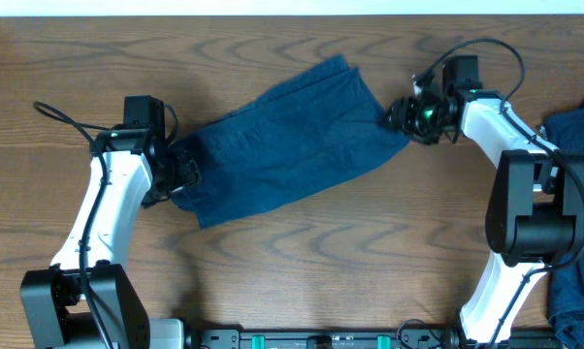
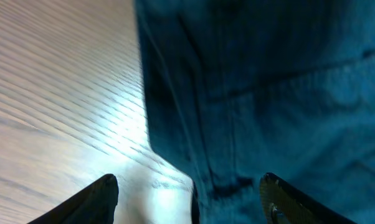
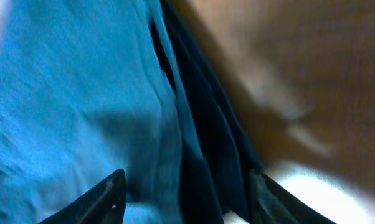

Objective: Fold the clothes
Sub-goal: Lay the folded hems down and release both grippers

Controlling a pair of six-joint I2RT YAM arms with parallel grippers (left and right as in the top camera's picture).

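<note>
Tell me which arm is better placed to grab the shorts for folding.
Right, probably: the shorts fill the gap of the open right end effector, while the open left end effector straddles half cloth, half bare table.

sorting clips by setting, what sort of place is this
Probably a robotics lab bench, not a home: a white left arm and right arm fixed at a wood-grain table, a dark blue denim garment spread between them, and more blue cloth heaped at the edge.
</note>
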